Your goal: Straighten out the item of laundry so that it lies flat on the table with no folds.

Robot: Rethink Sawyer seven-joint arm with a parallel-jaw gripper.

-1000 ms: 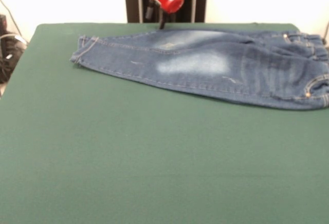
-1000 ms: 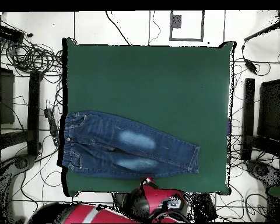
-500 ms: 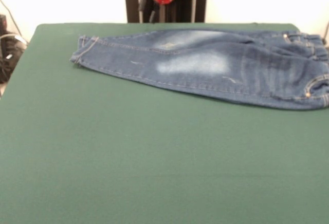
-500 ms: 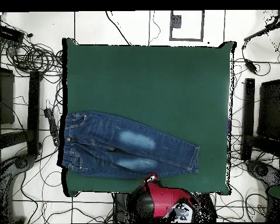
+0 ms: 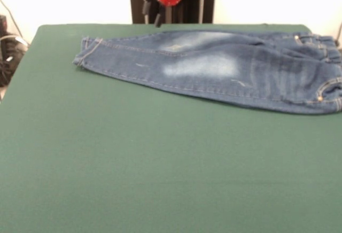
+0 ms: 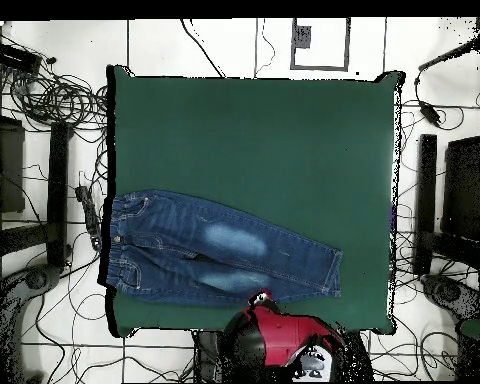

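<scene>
Since our gripper (image 5: 152,15) hangs lifted off the table (image 5: 160,163), open and empty, the jeans (image 5: 224,67) lie just below and beside it, legs overlapped, probably released there between pulls.

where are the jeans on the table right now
In the overhead view the jeans lie along the bottom-left part of the table, waistband at its left edge, the gripper just off their lower edge.

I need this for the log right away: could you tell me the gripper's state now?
Gripper: raised off the jeans, holding nothing; it is open.
</scene>
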